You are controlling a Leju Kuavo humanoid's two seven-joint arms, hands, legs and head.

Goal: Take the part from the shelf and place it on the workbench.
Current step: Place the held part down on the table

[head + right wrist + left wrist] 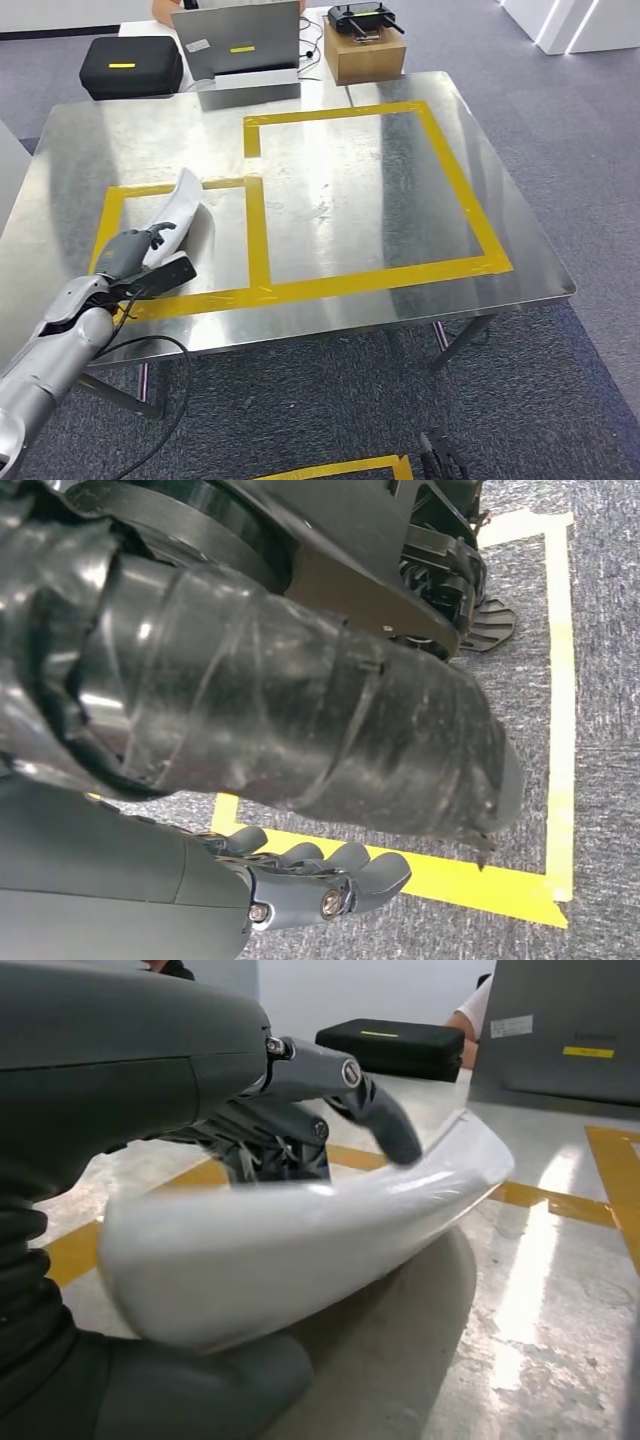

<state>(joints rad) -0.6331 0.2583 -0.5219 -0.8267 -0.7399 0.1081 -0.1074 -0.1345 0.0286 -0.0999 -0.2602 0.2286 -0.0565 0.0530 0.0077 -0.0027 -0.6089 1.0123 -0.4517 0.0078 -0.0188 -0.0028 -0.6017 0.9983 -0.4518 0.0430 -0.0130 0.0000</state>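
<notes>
A: From the head, the steel workbench (pixel 362 190) carries yellow tape squares (pixel 260 235); where is the white part (pixel 181 205)?

B: Inside the smaller square, held just above the metal.

A: And the left hand (pixel 140 252)?

B: Up close, thumb below and fingers (pixel 377 1110) above clasp it. The right hand (pixel 302 880) hangs over carpet, fingers straight, holding nothing.

The right hand (pixel 302 885) hangs over grey carpet (pixel 604 680), fingers (pixel 362 870) lying straight and close together, holding nothing; yellow floor tape (pixel 453 880) runs beneath it.
</notes>
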